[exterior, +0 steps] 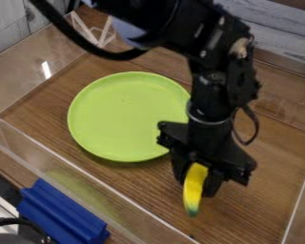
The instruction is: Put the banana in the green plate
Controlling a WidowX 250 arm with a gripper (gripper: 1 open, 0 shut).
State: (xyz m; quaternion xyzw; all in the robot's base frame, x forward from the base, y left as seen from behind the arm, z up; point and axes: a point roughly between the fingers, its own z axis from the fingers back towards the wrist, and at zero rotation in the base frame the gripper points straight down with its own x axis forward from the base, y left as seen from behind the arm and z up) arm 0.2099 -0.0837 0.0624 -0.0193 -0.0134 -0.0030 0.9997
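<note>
The jaws (204,170) grip the yellow banana (193,189) at lower right, just beside the green plate (117,119).

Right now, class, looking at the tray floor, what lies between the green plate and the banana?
In the camera view, the pincer's black lower part lies between the green plate and the banana.

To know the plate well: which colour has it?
Plain lime green, best seen in the camera view.
</note>
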